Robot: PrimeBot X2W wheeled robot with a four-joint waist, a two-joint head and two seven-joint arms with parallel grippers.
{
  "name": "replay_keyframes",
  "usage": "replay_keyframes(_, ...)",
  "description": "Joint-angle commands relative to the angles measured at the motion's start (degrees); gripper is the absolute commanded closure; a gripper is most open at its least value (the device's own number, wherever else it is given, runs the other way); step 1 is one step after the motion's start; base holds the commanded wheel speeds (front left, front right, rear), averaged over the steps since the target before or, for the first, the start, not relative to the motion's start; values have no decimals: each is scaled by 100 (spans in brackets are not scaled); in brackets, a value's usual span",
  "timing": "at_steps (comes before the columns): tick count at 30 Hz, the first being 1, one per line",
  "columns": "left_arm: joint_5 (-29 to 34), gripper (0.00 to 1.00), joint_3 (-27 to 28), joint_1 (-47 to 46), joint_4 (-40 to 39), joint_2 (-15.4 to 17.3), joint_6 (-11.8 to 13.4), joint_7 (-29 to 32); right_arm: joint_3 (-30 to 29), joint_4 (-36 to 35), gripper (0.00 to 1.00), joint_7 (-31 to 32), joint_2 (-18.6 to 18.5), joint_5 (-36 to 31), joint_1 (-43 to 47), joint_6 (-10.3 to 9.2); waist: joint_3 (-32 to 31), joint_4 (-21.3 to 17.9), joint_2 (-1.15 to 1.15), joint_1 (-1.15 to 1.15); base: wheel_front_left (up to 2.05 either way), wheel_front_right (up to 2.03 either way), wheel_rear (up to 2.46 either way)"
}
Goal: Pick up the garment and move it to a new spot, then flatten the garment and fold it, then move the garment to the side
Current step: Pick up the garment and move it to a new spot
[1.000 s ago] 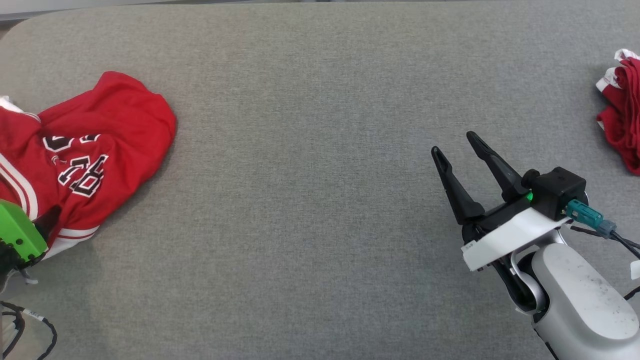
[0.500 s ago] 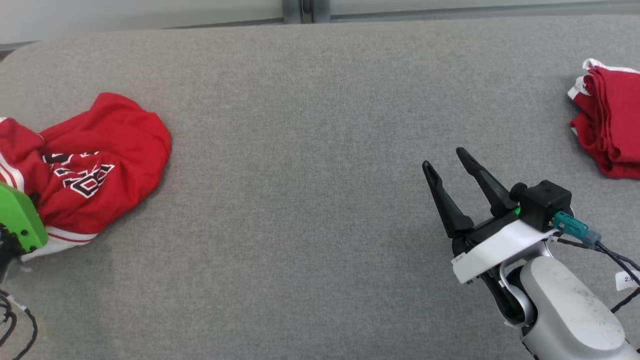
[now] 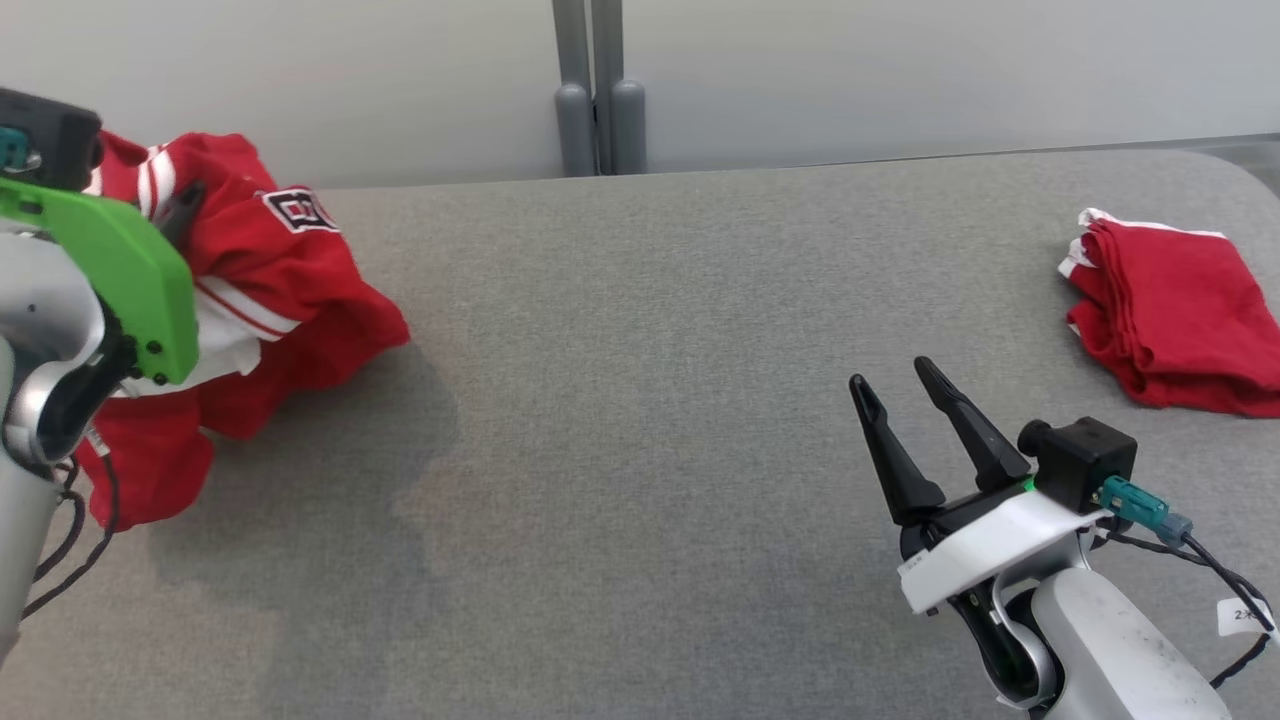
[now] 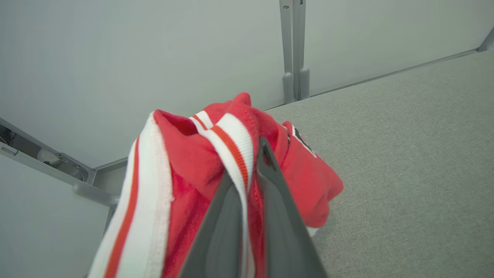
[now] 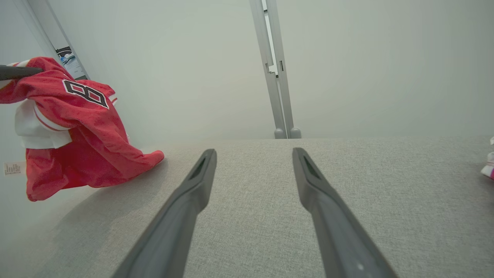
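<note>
The garment [image 3: 290,270] is a red jersey with white-and-red trim and black-and-white numbers. It hangs bunched at the far left of the grey table [image 3: 640,420], its lower folds clear of the surface. My left gripper [image 3: 183,205], behind its green wrist plate, is shut on the jersey's striped trim. In the left wrist view the two fingers of the left gripper [image 4: 251,156] pinch that trim of the jersey [image 4: 185,162]. My right gripper [image 3: 890,378] hovers open over the table's right half, far from the jersey [image 5: 77,127], and the right gripper [image 5: 252,152] holds nothing.
A second red garment [image 3: 1170,320] lies folded at the table's far right. A grey post [image 3: 595,90] stands against the pale wall behind the table's back edge. Bare grey cloth stretches between the two arms.
The head camera has tilted up, bringing the wall into view. My left gripper has lifted the jersey up off the table. The right arm has stayed about where it was.
</note>
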Motion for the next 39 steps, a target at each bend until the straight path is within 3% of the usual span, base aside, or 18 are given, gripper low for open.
replay_keyframes(1,34,100,-70,-144,-160,-54,-16,15,-57,1,0,-16,15,11,109,-6,-250,-341,0,0,0,0,0)
replay_keyframes(5,131,100,-250,-408,-690,-232,-1,17,-227,-35,0,-16,5,-13,214,-6,-319,-631,0,0,0,0,0)
replay_keyframes(13,-96,100,-384,-364,-1265,-1106,324,-255,-533,-87,0,-16,-11,-43,345,-6,-241,-1083,0,0,0,0,0)
replay_keyframes(18,-145,100,-396,358,-989,-1513,535,-1032,-572,-79,0,-16,-7,-39,302,-6,-61,-1308,0,0,0,0,0)
replay_keyframes(22,83,99,-544,955,-109,-1716,464,-2029,-554,-54,0,-16,-34,-18,224,-6,69,-1422,0,0,0,0,0)
replay_keyframes(24,232,80,-633,1084,479,-1788,357,-2515,-546,-45,0,-16,-52,-3,200,-6,114,-1442,0,0,0,0,0)
replay_keyframes(26,268,40,-714,1154,1015,-1921,261,-2948,-538,-40,0,-16,-67,5,194,-6,141,-1431,0,0,0,0,0)
replay_keyframes(27,341,33,-780,1154,1306,-1951,206,-3155,-526,-36,0,-16,-77,0,189,-6,156,-1412,0,0,0,0,0)
replay_keyframes(29,310,0,-844,1119,1795,-2072,131,-3373,-505,-29,0,-16,-89,-2,165,-6,174,-1361,0,0,0,0,0)
replay_keyframes(34,266,0,-998,897,2430,-2249,32,-3827,-424,11,0,-16,-118,24,189,-7,125,-1166,0,0,0,0,0)
replay_keyframes(39,274,0,-1171,795,2441,-2205,-1,-4083,-430,26,0,-16,-156,24,260,-7,-7,-930,0,0,0,0,0)
